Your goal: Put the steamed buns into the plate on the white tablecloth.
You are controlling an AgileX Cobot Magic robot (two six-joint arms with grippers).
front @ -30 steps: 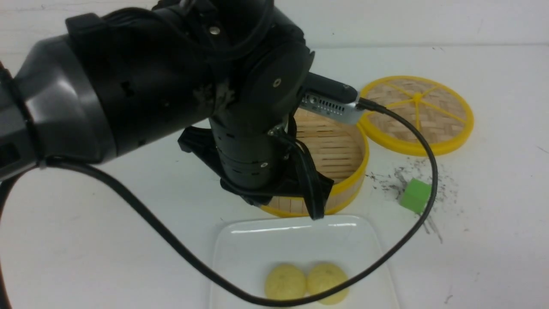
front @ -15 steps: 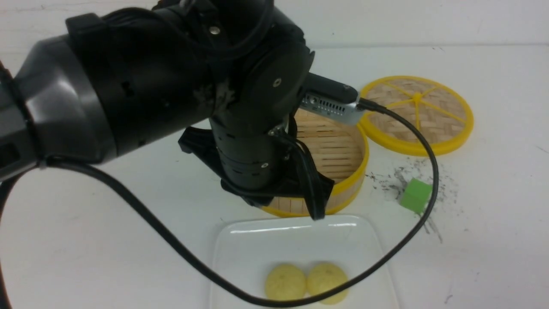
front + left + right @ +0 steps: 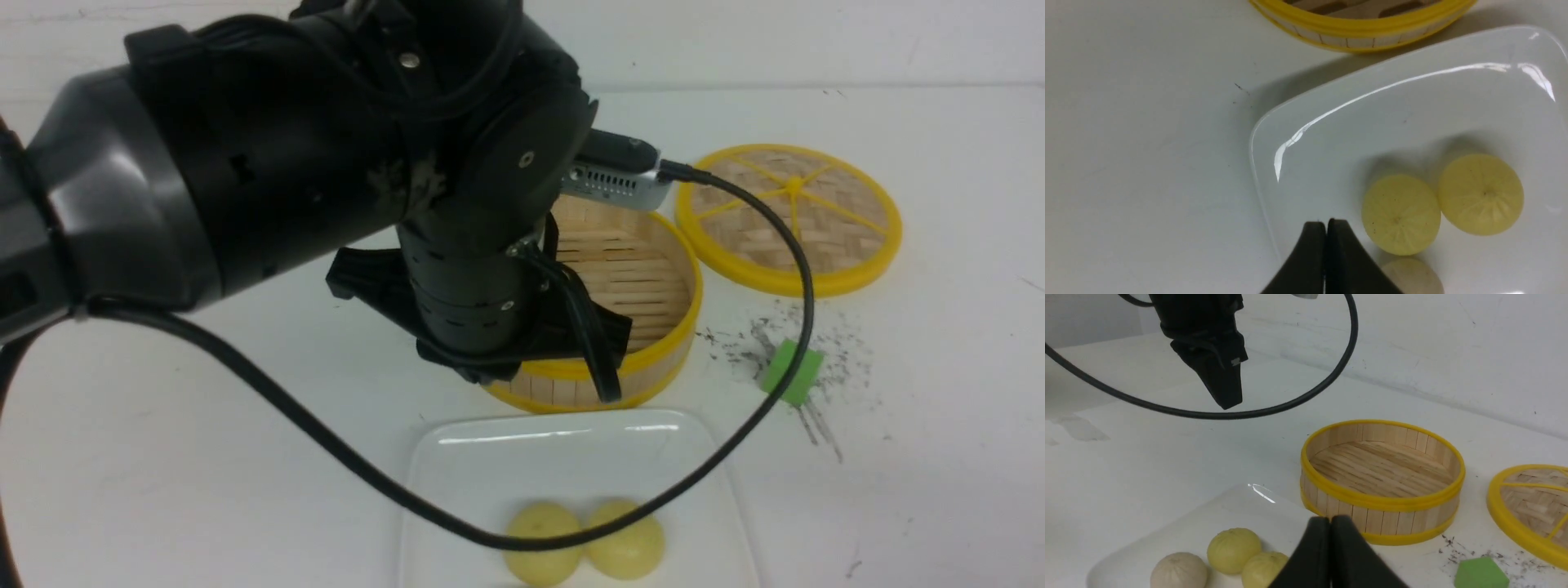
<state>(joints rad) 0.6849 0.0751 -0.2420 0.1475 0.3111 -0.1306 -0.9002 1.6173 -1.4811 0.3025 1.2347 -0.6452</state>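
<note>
Three steamed buns lie in the white plate (image 3: 555, 465) on the white tablecloth (image 3: 204, 425). In the front view two yellow ones (image 3: 543, 563) (image 3: 633, 551) show near the bottom edge, with a black cable across them. The left wrist view has both yellow buns (image 3: 1400, 214) (image 3: 1481, 194) and the cream bun (image 3: 1414, 277) in the plate (image 3: 1372, 122). My left gripper (image 3: 608, 392) (image 3: 1326, 222) hangs shut and empty above the plate's far edge, in front of the steamer. My right gripper (image 3: 1329, 518) is shut and empty, well above the table; it is out of the front view.
The yellow-rimmed bamboo steamer (image 3: 645, 310) (image 3: 1382, 477) stands empty just behind the plate. Its round woven lid (image 3: 796, 216) (image 3: 1531, 506) lies flat to the right. A green block (image 3: 792, 371) (image 3: 1480, 573) sits on grey scribble marks. The left arm's bulk fills the front view's upper left.
My left gripper has barely moved, still shut. Its cable has shifted slightly over the two yellow buns and across the green block.
</note>
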